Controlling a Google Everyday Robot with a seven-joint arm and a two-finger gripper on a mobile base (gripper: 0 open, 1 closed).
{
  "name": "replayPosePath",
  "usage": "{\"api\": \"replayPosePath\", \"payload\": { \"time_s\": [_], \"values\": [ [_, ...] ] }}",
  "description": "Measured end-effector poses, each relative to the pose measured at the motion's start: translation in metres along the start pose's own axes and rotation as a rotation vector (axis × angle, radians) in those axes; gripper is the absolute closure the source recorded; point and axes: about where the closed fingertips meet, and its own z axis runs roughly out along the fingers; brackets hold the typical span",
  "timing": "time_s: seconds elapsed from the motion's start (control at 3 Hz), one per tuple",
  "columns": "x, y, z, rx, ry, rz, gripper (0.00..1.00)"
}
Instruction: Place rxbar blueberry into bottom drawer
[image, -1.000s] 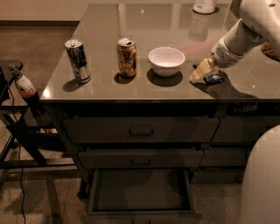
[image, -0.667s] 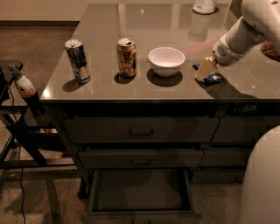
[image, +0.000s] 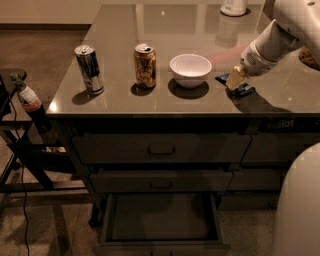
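- In the last second the gripper (image: 235, 80) has held its place. The rxbar blueberry (image: 244, 91) lies flat on the countertop (image: 150, 30), right of the white bowl (image: 190, 70), so it is likely not yet lifted.
- The bottom drawer (image: 160, 217) stands pulled open below.
- Your arm slants down from the right, its tip on the bar. You cannot tell whether the pincer is wide or narrow.

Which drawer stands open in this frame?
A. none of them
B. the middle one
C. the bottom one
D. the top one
C: the bottom drawer is pulled out with its dark inside showing, while the two drawers above are shut. The hand is over the counter at the blue snack bar, right of the white bowl.
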Motion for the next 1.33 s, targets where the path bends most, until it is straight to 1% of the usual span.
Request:
{"api": "replayPosePath", "payload": {
  "time_s": [0.67,1.0,1.33],
  "values": [
    [-0.007,0.002,-0.016,0.0,0.0,0.0,1.0],
    [-0.008,0.002,-0.017,0.0,0.0,0.0,1.0],
    [0.053,0.009,-0.04,-0.033,-0.028,0.047,1.0]
  ]
}}
